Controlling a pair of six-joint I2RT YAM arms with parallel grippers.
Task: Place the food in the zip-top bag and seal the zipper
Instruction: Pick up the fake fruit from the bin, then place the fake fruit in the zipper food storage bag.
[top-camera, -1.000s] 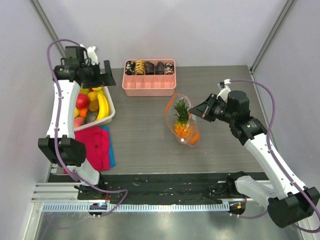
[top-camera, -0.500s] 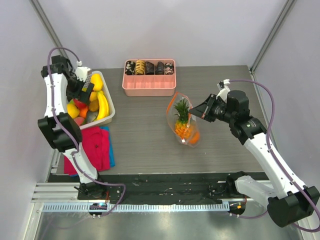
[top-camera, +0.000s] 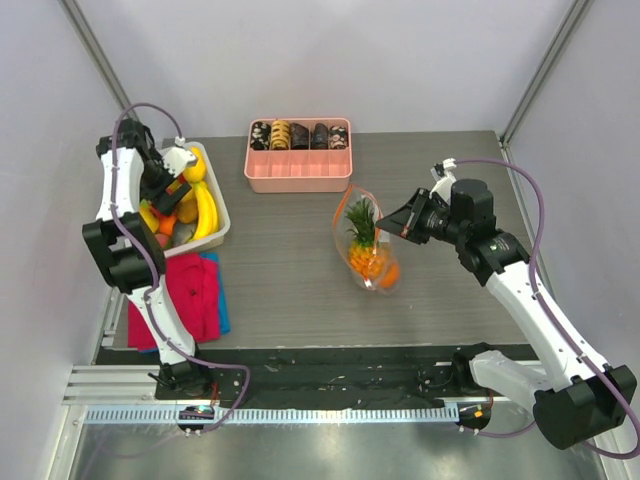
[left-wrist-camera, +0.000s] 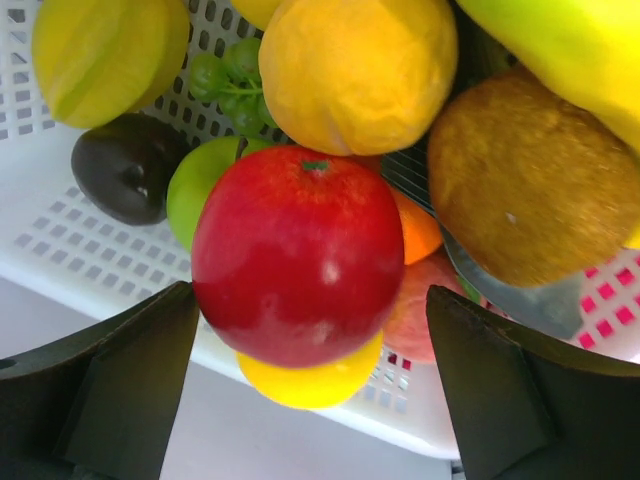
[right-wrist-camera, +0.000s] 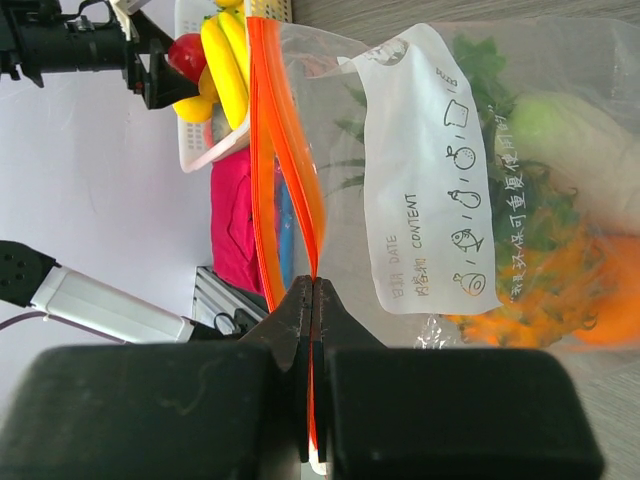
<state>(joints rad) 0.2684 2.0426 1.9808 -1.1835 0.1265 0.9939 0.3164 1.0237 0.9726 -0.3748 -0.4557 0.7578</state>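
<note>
Left fingers lowered into basket, spread around red fruit, right fingers pinching zipper, label "DATE CONTENT"

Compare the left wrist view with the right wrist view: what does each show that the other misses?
Only the left wrist view shows a dark fruit, green grapes and a brown fruit. Only the right wrist view shows the right pincer shut on the zipper of the zip-top bag, with the pineapple inside. Both show the white basket, the red fruit and the open left pincer flanking it.
</note>
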